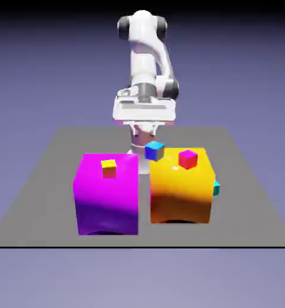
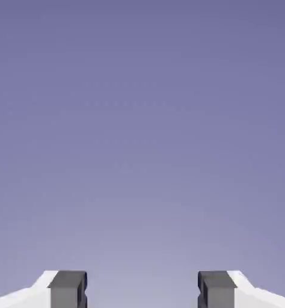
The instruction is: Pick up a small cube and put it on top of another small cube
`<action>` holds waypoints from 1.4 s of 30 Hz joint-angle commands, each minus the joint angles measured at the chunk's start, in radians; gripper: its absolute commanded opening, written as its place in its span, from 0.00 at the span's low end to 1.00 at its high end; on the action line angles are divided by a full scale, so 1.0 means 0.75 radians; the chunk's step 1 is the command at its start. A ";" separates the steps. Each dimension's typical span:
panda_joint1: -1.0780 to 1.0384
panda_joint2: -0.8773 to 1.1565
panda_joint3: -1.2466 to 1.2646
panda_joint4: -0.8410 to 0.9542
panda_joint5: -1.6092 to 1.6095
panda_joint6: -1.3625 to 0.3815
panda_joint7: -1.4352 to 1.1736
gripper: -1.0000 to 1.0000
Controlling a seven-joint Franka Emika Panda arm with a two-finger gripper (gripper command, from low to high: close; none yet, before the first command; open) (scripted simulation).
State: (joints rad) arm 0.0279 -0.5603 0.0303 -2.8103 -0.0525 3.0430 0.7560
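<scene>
While the arm hangs behind the blocks:
Gripper [image 2: 142, 292]: jaws wide apart, nothing between them.
Small cube [image 1: 216, 188]: teal, on the table [image 1: 42, 198], against orange block [image 1: 181, 192], exterior view's right.

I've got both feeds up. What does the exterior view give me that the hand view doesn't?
Only the exterior view shows the scene: the arm, the grey table, a big magenta block with a small yellow cube on top, a big orange block with a small red cube on top, a small blue cube on that block's back left corner, and the teal cube peeking out at the orange block's right edge.

Only the hand view shows the fingertips, wide apart with nothing between them.

Both share the gripper and the plain violet backdrop.
</scene>
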 commanded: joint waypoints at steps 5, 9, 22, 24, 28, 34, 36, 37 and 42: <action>0.068 0.152 0.222 0.043 -0.290 -0.096 0.051 0.50; 0.123 0.273 0.400 0.078 -0.522 -0.172 0.093 0.50; 0.157 0.814 0.901 0.288 -0.942 -0.732 0.064 0.50; 0.149 0.911 0.971 0.329 -0.976 -0.847 0.045 0.50; 0.133 1.104 1.111 0.411 -1.043 -1.076 0.006 0.50; 0.109 1.394 1.322 0.535 -1.145 -1.420 -0.052 0.50; 0.091 1.433 1.328 0.555 -1.113 -1.483 -0.076 0.50; 0.091 1.433 1.328 0.555 -1.113 -1.483 -0.076 0.50; 0.159 1.605 1.125 0.537 -1.349 -1.390 0.051 0.50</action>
State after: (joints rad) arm 0.1474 0.6436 0.8740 -2.4078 -1.0644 2.0002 0.7941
